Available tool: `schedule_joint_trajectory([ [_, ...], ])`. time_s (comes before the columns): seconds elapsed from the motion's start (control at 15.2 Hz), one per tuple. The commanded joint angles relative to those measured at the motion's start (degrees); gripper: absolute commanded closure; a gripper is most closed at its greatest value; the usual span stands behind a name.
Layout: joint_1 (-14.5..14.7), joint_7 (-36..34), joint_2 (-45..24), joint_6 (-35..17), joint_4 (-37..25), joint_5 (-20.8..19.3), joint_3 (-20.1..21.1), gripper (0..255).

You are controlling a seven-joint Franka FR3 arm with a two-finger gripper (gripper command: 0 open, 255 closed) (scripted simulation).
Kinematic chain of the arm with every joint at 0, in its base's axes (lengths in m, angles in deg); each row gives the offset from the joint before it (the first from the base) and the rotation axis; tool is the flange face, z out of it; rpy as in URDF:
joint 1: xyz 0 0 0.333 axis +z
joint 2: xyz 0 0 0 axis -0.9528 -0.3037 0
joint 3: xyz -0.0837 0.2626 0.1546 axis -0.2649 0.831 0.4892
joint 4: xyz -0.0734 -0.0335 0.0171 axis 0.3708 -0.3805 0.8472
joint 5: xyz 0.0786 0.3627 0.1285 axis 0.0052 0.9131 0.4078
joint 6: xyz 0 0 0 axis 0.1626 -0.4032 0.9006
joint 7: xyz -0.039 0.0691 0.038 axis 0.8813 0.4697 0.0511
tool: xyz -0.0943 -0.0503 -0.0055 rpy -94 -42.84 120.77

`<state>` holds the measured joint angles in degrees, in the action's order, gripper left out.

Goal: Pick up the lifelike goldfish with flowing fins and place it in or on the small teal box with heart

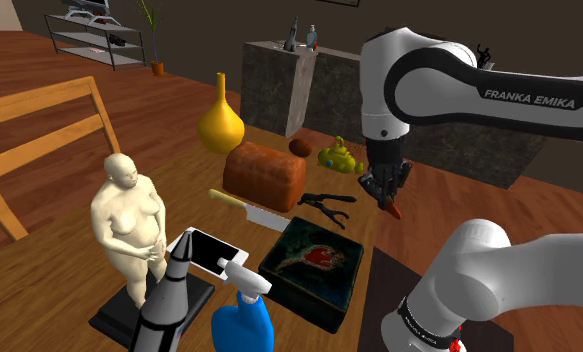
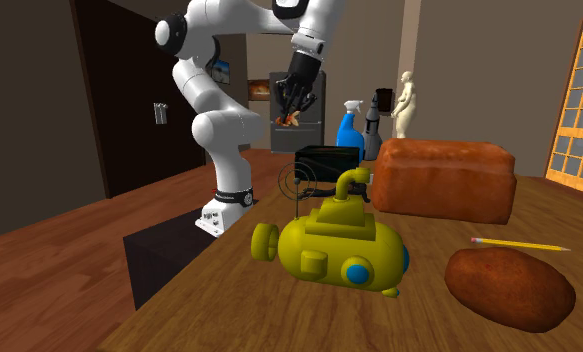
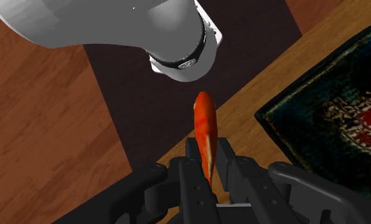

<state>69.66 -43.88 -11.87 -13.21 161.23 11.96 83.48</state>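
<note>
Gripper [image 1: 388, 192] at centre-right of the shoulder view, hanging off the white arm above the desk [image 2: 219, 310]. Fingers pinched on the goldfish [image 1: 394, 209], an orange-red body with its free end pointing down past the fingertips.

Wrist view: goldfish [image 3: 205, 130] clamped between the two black fingers and sticking out beyond them. Under it are the desk's edge and the dark stand.

The fish is in the air, touching nothing but the gripper.

Dark box [image 1: 314, 258] with a red heart on top sits on the desk in the lower middle of the shoulder view, lower left of the gripper and apart from it.

Second exterior view: gripper [image 2: 292, 106] in the upper middle, the fish hanging to the upper left of the box [image 2: 327, 160].

Yellow toy submarine [image 2: 341, 245] in the foreground there, brown loaf [image 2: 441, 178] to its upper right. Blue spray bottle [image 1: 241, 315] just left of the box at the shoulder view's bottom edge.
</note>
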Motion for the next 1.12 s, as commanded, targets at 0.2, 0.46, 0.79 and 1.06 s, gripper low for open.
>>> schedule_joint_trajectory([
  [0.2,1.93,-6.71,-5.11,-1.30,-3.78,6.35,6.44,255],
  [0.46,2.93,-12.08,-10.35,-2.83,-7.86,10.42,11.51,255],
  [0.79,3.55,-18.47,-17.52,-5.50,-13.05,13.80,17.45,255],
  [1.06,3.68,-18.34,-17.69,-8.59,-10.14,14.16,18.03,255],
])
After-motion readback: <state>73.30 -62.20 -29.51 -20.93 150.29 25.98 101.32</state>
